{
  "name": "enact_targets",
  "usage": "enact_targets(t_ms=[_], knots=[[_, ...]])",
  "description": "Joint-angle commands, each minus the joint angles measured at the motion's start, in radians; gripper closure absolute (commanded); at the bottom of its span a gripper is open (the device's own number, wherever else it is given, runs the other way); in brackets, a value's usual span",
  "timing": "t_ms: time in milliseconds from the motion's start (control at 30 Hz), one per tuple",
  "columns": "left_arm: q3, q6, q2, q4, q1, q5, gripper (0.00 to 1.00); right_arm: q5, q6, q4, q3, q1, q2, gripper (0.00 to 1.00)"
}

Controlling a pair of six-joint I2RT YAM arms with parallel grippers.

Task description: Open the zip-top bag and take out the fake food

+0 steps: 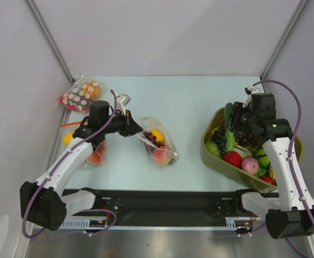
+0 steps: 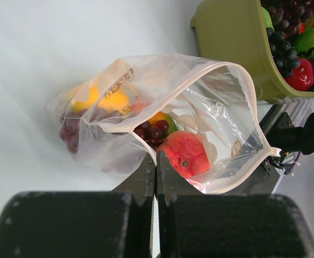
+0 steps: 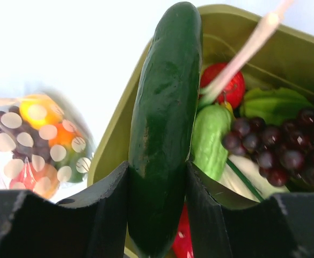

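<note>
The zip-top bag (image 1: 158, 141) lies mid-table, clear with white dots, and its mouth gapes open in the left wrist view (image 2: 221, 107). Inside are a pink-orange peach (image 2: 186, 154), dark grapes (image 2: 151, 131), an orange-yellow fruit (image 2: 106, 99) and a bit of green (image 2: 170, 127). My left gripper (image 1: 136, 129) is shut on the bag's white rim (image 2: 155, 161) at its near corner. My right gripper (image 1: 236, 119) is shut on a dark green cucumber (image 3: 165, 107) and holds it over the olive bin (image 1: 213, 156). The dotted bag also shows in the right wrist view (image 3: 33, 140).
The olive bin (image 3: 119, 123) at the right holds several fake fruits and vegetables, among them grapes (image 3: 285, 145) and a red fruit (image 1: 232, 158). A dotted bag showing red and orange (image 1: 81, 94) lies at the far left. Another clear bag (image 1: 95, 153) lies under my left arm.
</note>
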Motion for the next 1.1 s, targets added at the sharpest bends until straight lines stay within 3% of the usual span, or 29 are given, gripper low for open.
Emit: enact_targets(t_ms=[0, 400, 500, 633, 667, 1067], knots=[[0.005, -0.011, -0.017, 0.016, 0.008, 0.023, 1.00, -0.063, 0.005, 0.083, -0.025, -0.008, 0.030, 0.67], [0.005, -0.012, -0.017, 0.017, 0.008, 0.031, 1.00, -0.049, -0.014, 0.058, -0.089, -0.007, 0.019, 0.62], [0.005, -0.012, -0.017, 0.016, 0.009, 0.031, 1.00, -0.043, -0.024, 0.061, -0.093, -0.008, 0.038, 0.51], [0.005, -0.009, -0.014, 0.014, 0.008, 0.030, 1.00, 0.015, -0.047, 0.051, -0.065, -0.013, 0.045, 0.24], [0.006, -0.009, -0.014, 0.014, 0.008, 0.030, 1.00, 0.023, -0.049, 0.049, -0.057, -0.013, 0.041, 0.22], [0.006, -0.009, -0.009, 0.013, 0.008, 0.031, 1.00, 0.072, -0.093, 0.015, 0.121, 0.015, -0.036, 0.19]])
